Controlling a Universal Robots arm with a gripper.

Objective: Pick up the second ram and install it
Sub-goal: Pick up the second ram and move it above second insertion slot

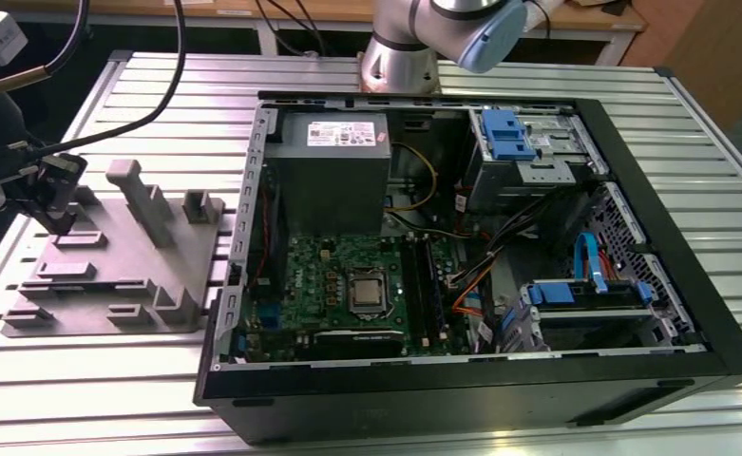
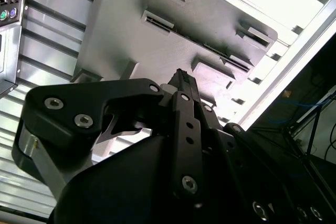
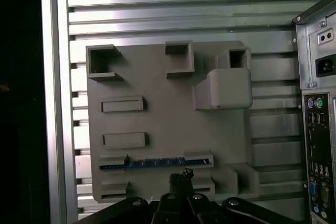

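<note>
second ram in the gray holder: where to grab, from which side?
Grip the second ram near mid-length, across its two flat faces, coming straight down from above. It stands on edge in a slot of the gray holder, so the long top edge looks like the reachable part. The tool is near that slot.

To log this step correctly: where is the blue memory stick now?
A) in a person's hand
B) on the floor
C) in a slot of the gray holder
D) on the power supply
C: in the first wrist view the memory stick sits in a slot of the gray holder, with the gripper close to it.
</note>
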